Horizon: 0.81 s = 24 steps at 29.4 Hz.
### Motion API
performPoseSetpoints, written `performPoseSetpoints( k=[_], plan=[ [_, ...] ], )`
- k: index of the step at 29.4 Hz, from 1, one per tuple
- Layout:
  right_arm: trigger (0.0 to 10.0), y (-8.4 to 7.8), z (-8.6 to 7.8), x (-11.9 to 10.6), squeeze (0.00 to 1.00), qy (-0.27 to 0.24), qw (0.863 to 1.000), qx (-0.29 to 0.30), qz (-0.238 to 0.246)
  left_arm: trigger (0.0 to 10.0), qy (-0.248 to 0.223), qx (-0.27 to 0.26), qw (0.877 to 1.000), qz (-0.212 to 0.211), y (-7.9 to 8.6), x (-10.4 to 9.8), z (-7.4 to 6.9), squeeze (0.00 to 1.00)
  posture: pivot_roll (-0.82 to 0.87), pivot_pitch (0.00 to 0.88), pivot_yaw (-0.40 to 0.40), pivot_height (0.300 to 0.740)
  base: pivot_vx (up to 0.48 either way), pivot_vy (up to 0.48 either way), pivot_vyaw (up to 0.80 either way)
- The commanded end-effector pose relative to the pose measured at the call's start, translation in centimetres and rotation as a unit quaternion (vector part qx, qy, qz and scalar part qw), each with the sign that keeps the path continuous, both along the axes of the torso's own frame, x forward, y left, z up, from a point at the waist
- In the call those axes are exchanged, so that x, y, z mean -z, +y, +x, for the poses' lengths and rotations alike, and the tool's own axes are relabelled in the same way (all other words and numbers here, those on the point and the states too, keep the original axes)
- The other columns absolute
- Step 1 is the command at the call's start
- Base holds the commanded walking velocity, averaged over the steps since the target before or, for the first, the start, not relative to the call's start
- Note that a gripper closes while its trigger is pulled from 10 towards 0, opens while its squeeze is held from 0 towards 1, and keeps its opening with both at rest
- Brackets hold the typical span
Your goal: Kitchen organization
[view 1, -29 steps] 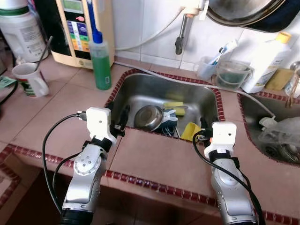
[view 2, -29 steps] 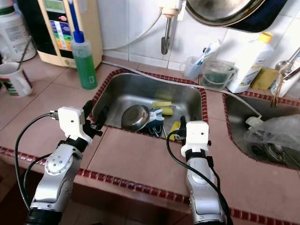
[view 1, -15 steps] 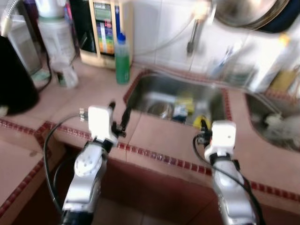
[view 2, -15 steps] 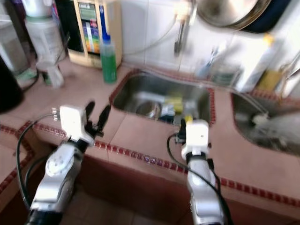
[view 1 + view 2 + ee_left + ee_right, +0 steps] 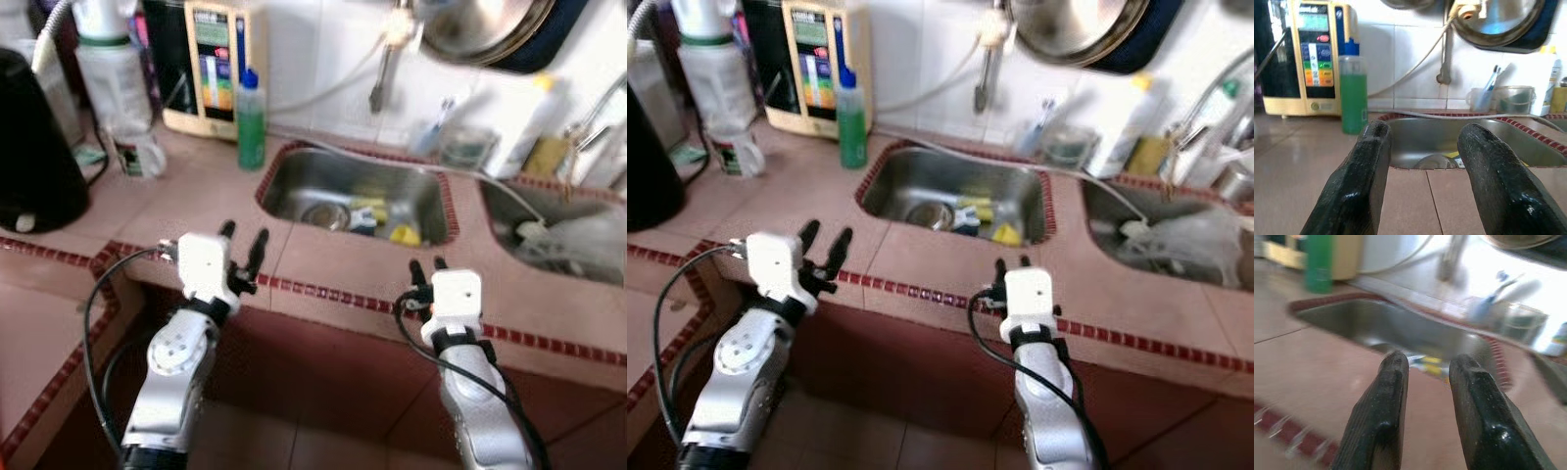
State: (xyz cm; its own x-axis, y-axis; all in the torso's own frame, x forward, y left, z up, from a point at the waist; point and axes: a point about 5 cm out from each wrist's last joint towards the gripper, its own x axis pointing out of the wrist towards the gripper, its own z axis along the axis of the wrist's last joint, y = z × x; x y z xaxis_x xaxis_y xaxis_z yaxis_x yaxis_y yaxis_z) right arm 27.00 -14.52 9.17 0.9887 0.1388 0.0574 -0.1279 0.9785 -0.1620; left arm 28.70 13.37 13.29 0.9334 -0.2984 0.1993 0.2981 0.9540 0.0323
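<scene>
Over the counter's (image 5: 118, 201) front edge, both my grippers hang with nothing in them: left gripper (image 5: 243, 238) fingers spread wide, right gripper (image 5: 425, 266) fingers parted a little. Since a second ago my view has pulled back; I stand farther off. Bowl (image 5: 323, 213) and sponges (image 5: 367, 208) lie in the sink (image 5: 294, 176), now beyond reach.

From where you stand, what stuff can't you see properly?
- Things in the sink: a steel bowl and yellow bits, too small and blurred in the eye views to name.
- Control panel on the cream machine: its print is too small in the left wrist view.
- Hanging pan: cut off by the top edge.
- Right wrist view: motion blur smears the cup of brushes.
</scene>
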Motion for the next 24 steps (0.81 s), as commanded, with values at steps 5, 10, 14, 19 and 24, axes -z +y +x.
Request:
performPoseSetpoints(
  k=[5, 10, 14, 19, 24],
  plan=[
    [10.0, 0.4, -1.1, 1.0, 0.0, 0.021, 0.996, -0.085, -0.005, 10.0, 0.015, 0.047, 0.998, 0.031, 0.0, 1.8, -1.1, 0.0, 0.09, 0.0, -0.062, 0.74, 0.0, 0.0, 0.0],
    [10.0, -0.6, -1.9, 4.8, 0.0, 0.084, 0.99, -0.098, -0.05, 10.0, 0.045, 0.069, 0.994, 0.067, 1.0, 5.2, -2.4, 0.0, 0.09, 0.0, -0.063, 0.74, 0.0, 0.0, 0.0],
    [10.0, -1.4, -2.7, 7.3, 0.0, 0.133, 0.984, -0.093, -0.07, 10.0, 0.07, 0.064, 0.993, 0.067, 1.8, 7.5, -3.2, 0.0, 0.09, 0.0, -0.066, 0.74, 0.0, 0.0, 0.0],
    [10.0, -1.2, -3.6, 8.2, 0.0, 0.136, 0.978, -0.135, -0.088, 10.0, 0.077, 0.066, 0.994, 0.048, 2.2, 8.6, -3.9, 0.0, 0.09, 0.0, -0.066, 0.74, 0.0, 0.0, 0.0],
    [10.0, -1.6, -3.0, 6.9, 0.0, 0.088, 0.985, -0.134, -0.063, 10.0, 0.063, 0.071, 0.994, 0.053, 1.8, 9.0, -4.1, 0.0, 0.08, 0.0, -0.067, 0.74, 0.0, 0.0, 0.0]
  ],
)
